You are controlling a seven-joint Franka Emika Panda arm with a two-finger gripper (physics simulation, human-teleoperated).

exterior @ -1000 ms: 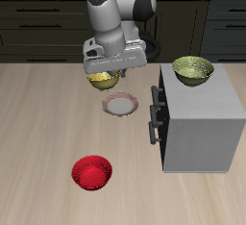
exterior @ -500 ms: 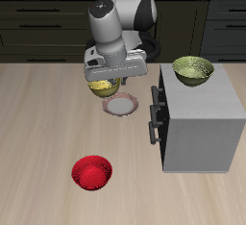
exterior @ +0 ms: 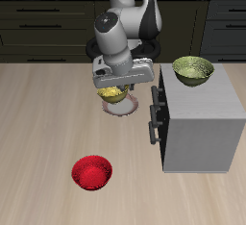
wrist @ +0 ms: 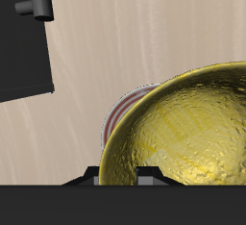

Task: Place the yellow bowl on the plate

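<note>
My gripper (exterior: 114, 83) is shut on the rim of the yellow bowl (exterior: 113, 94) and holds it just above the plate (exterior: 128, 106), which shows as a white centre and a reddish-pink rim sticking out under the bowl. In the wrist view the golden, mottled inside of the yellow bowl (wrist: 187, 133) fills much of the frame, and a striped edge of the plate (wrist: 125, 113) peeks out beside it. The fingertips show on either side of the bowl's rim.
A grey stove-like cabinet (exterior: 197, 123) stands beside the plate, with a dull olive-green bowl (exterior: 193, 70) on top. Its dark front and handle (wrist: 24, 46) show in the wrist view. A red bowl (exterior: 92, 172) lies nearer the table's front edge.
My gripper has carried the yellow bowl toward the cabinet and downward, from beside the plate to directly over it. The other bowls have not moved.
</note>
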